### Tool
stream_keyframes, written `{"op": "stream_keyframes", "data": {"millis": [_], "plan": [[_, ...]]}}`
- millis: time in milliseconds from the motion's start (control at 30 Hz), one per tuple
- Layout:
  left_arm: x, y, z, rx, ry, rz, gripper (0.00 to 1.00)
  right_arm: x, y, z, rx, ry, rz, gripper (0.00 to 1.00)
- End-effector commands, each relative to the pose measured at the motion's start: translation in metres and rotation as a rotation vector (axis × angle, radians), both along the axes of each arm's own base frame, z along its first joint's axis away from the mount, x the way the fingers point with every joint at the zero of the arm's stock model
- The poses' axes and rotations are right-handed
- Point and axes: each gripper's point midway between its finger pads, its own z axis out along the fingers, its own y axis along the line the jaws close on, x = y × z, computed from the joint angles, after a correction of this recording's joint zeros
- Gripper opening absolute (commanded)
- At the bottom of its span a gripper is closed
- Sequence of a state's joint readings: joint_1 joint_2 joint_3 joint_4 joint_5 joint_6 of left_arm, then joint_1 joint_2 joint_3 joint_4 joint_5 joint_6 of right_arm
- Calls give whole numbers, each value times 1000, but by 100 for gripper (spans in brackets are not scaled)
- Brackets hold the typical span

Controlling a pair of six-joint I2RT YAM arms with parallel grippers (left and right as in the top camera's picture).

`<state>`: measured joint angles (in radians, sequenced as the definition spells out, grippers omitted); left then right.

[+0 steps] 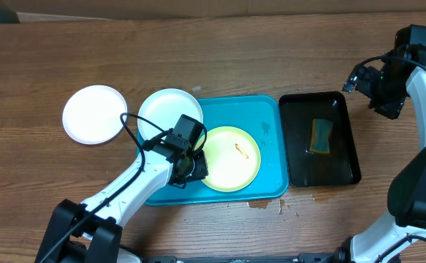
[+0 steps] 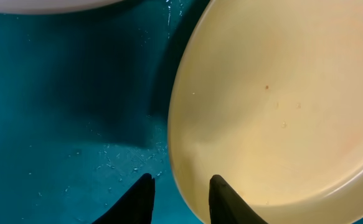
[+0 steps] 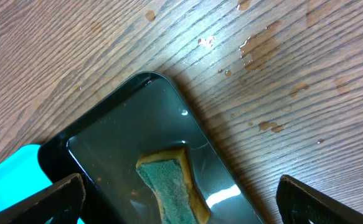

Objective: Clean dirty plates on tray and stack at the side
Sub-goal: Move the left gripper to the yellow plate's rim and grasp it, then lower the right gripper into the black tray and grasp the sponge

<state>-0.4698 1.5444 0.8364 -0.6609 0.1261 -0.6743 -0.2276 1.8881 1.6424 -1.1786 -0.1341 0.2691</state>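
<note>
The turquoise tray holds a pale yellow plate with a small orange-brown smear. One white plate overlaps the tray's far left corner. Another white plate lies on the table to the left. My left gripper is closing at the yellow plate's left edge. In the left wrist view its fingers straddle the yellow plate's rim, one over the plate, one over the tray. My right gripper is open and empty, high beyond the far right corner of the black tray.
A glossy black tray with water and a green-yellow sponge stands right of the turquoise tray; both show in the right wrist view, tray and sponge. Wet spots mark the table near the turquoise tray's front edge.
</note>
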Motion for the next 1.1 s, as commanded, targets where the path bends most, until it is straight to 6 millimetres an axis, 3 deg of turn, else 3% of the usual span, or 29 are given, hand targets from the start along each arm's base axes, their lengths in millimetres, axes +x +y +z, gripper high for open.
{"op": "stream_keyframes", "data": {"millis": [0, 33, 100, 133, 200, 333, 533, 633, 833, 967, 1067], "plan": [[-4, 6, -16, 45, 39, 11, 31, 2, 1, 7, -2, -21, -3, 100], [-5, 5, -19, 47, 52, 10, 31, 3, 0, 7, -4, -23, -3, 100], [-7, 4, -25, 40, 75, 5, 31, 27, -5, 14, -23, -129, -6, 100], [-7, 4, -25, 40, 75, 4, 31, 28, -2, 15, -8, -133, -8, 100], [-6, 5, -25, 39, 72, 8, 30, 17, 6, 12, 38, -86, 0, 100], [-5, 5, -25, 37, 70, 9, 15, 1, 41, 21, 185, -71, 162, 100], [-5, 5, -25, 38, 71, 9, 14, -34, 59, 24, 165, 55, 231, 78], [-4, 5, -25, 36, 68, 9, 14, -52, 64, 18, 120, 144, 250, 71], [-4, 4, -25, 35, 66, 9, 15, -78, 75, -2, 24, 283, 245, 72], [-4, 4, -25, 35, 65, 9, 15, -82, 63, -20, -117, 327, 133, 73], [-4, 5, -25, 36, 68, 9, 15, -82, 66, -40, -137, 315, 129, 75]]}}
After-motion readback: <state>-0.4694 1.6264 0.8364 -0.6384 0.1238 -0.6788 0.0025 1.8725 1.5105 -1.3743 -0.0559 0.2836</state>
